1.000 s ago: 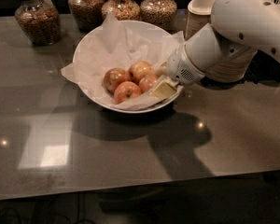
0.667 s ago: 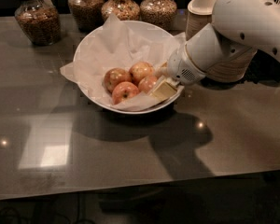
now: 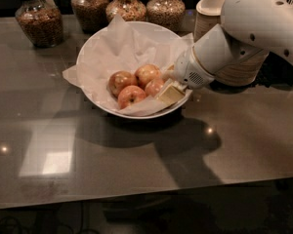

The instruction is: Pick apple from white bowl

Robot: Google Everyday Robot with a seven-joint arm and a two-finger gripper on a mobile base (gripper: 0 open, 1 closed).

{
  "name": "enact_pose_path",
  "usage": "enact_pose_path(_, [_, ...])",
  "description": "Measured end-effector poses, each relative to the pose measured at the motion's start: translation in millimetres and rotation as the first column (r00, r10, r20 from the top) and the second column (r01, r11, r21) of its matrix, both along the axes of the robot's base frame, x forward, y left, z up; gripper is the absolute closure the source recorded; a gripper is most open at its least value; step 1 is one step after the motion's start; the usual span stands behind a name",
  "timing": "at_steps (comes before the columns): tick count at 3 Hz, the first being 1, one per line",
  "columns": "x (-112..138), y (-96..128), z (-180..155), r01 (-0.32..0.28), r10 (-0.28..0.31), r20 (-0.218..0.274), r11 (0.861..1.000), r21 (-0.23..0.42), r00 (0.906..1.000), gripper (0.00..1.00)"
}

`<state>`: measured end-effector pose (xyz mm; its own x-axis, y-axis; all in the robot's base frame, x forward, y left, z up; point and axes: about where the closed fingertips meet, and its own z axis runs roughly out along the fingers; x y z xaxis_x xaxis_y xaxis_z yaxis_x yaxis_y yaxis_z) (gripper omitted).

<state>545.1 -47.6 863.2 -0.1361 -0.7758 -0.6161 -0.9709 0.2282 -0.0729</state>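
Observation:
The wide white bowl [image 3: 93, 52], lined with crinkled white paper, stands at the back middle of the dark table. Several reddish-orange apples lie together in it. My gripper [image 3: 163, 85] reaches in over the bowl's right rim and sits at the rightmost apple [image 3: 154, 87], which it partly hides. Other apples lie to the left [image 3: 119, 81], at the back [image 3: 147, 73] and at the front [image 3: 131, 95]. My white arm [image 3: 244, 28] comes in from the upper right.
Several glass jars of brown grains [image 3: 39, 21] line the table's back edge. A stack of beige disposable bowls with a white lid [image 3: 212, 6] stands behind my arm at the right. The glossy table [image 3: 136, 165] runs forward to its front edge.

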Motion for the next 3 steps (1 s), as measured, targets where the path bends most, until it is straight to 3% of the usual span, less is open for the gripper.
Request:
enact_pose_path(1, [-3.9,6.6,15.7,-0.039,0.040,-0.009,0.996,0.079,0.9991,1.00])
enact_pose_path(2, [-9.2,9.0,50.5,-0.081,0.083,-0.002,0.975,0.209,0.9965,1.00])
enact_pose_path(3, [-13.3,9.2,91.2,-0.121,0.121,0.019,0.945,0.305,0.9925,1.00])
